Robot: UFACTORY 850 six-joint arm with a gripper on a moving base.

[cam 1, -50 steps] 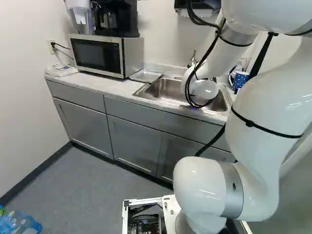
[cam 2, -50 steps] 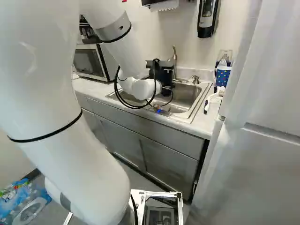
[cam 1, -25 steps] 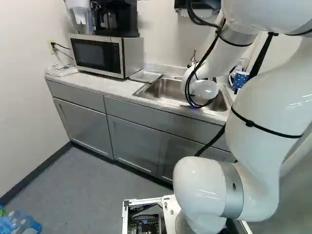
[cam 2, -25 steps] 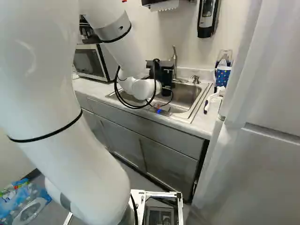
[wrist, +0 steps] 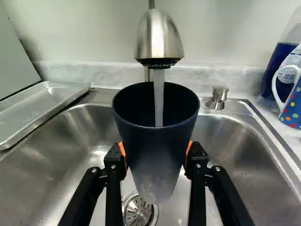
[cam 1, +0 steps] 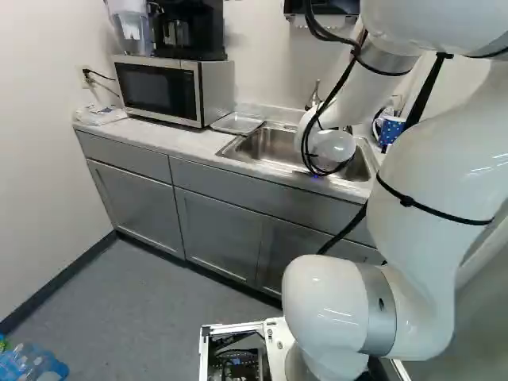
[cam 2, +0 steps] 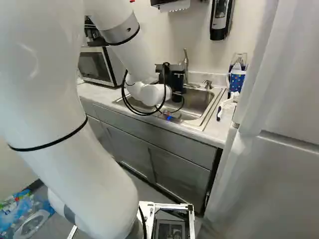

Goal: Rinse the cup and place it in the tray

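Left base view: the arm (cam 1: pixel 337 147) is reaching over the sink (cam 1: pixel 274 145). The tray (cam 1: pixel 238 122) is lying at the sink's ten o'clock, beside the microwave (cam 1: pixel 159 89).

Right base view: the gripper (cam 2: pixel 175 81) is hanging over the sink, the faucet (cam 2: pixel 186 62) standing at its one o'clock and the spotted mug (cam 2: pixel 237 81) at its three.

Wrist view: the gripper is pinching the cup (wrist: pixel 157 150), its orange pads (wrist: pixel 122 149) pressing at three and nine o'clock. Water (wrist: pixel 159 101) is running from the faucet into the cup, above the drain (wrist: pixel 137 212). The tray is lying at the cup's ten o'clock.
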